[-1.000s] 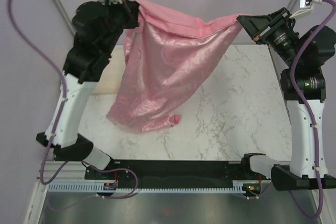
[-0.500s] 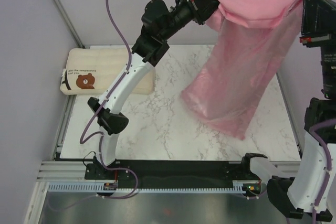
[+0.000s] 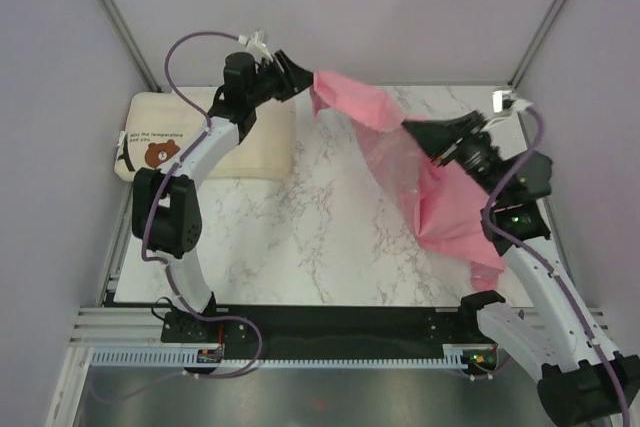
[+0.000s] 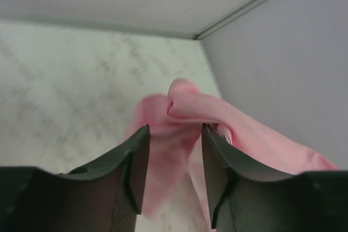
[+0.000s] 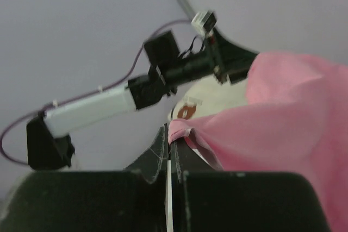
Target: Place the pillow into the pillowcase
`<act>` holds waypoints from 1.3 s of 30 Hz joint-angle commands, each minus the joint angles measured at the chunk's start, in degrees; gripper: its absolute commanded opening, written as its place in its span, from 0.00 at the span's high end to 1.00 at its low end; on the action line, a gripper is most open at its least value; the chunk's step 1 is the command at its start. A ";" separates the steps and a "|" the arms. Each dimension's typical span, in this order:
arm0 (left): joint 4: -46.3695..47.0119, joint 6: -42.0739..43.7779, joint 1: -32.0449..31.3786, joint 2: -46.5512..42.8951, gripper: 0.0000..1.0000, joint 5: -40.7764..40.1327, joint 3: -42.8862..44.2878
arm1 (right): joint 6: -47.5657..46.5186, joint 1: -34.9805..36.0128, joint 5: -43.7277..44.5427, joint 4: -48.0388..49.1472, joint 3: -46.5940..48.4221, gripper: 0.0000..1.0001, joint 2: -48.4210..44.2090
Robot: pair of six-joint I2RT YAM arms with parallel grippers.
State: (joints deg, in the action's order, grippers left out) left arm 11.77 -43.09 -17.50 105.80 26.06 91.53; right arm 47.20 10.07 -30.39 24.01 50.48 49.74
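Note:
The cream pillow (image 3: 262, 147), with a brown bear face at its left end, lies at the table's back left. The pink pillowcase (image 3: 445, 202) stretches from back centre down to the right side, partly draped on the marble. My left gripper (image 3: 304, 83) is open at the case's back corner. In the left wrist view the fingertips (image 4: 142, 134) stand apart, with the pillowcase (image 4: 179, 104) bunched just beyond them. My right gripper (image 3: 408, 131) is shut on the pillowcase's upper edge, and its jaws (image 5: 171, 134) pinch a fold of the pillowcase (image 5: 283, 129). The pillow (image 5: 217, 96) shows behind.
The marble table (image 3: 320, 227) is boxed in by lilac walls, with metal posts at the back corners. A black rail (image 3: 340, 322) runs along the near edge. The left arm (image 3: 200, 152) reaches over the pillow's right part.
Both arms have come down from high up, and the pillowcase has dropped towards the table's right side. The left jaws have opened and let go of the corner. The right stays shut.

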 commanded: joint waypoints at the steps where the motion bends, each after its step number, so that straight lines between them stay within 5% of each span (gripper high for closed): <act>1: -5.42 4.93 1.23 -8.23 0.45 -6.35 -8.96 | -6.83 13.37 2.87 1.75 -5.64 1.00 -6.14; 3: -9.81 6.96 1.76 -10.60 0.33 -14.15 -10.22 | -9.92 22.83 6.81 -0.80 -9.77 1.00 -5.09; 7: -18.09 10.21 1.94 -15.08 0.25 -21.31 -9.18 | -16.68 38.51 10.00 -3.43 -11.28 0.95 -0.18; 12: -25.29 13.47 1.94 -20.53 0.23 -24.13 -9.08 | -30.21 55.47 18.60 -20.56 0.48 0.51 7.65; 16: -28.38 14.44 1.59 -27.56 0.23 -22.90 -12.58 | -29.36 56.12 26.50 -23.92 2.96 0.29 6.61; 22: -34.97 18.30 -2.45 -38.29 0.16 -24.30 -24.79 | -25.93 56.12 43.39 -34.37 3.22 0.24 0.98; 27: -35.50 18.04 -8.25 -40.67 0.17 -25.80 -32.02 | -23.48 56.73 18.34 -33.43 -0.20 0.10 2.90; 29: -35.50 17.95 -11.75 -40.15 0.17 -28.06 -33.78 | -22.24 58.65 18.08 -30.79 -2.65 0.03 5.44; 33: -35.68 17.52 -17.30 -39.44 0.17 -32.91 -36.15 | -20.40 60.86 28.34 -31.73 -4.25 0.03 6.69; 35: -35.68 16.73 -18.79 -39.96 0.17 -34.84 -37.12 | -19.43 60.86 42.04 -37.26 -2.50 0.05 6.69; 39: -35.50 16.02 -19.42 -40.06 0.17 -36.87 -40.45 | -18.11 55.27 54.64 -45.01 0.14 0.11 8.44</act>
State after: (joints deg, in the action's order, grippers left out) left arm -24.27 -27.55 -36.77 66.59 -6.02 53.08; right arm 27.00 69.49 10.68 -16.23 47.13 57.76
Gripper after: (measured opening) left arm 0.831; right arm 0.903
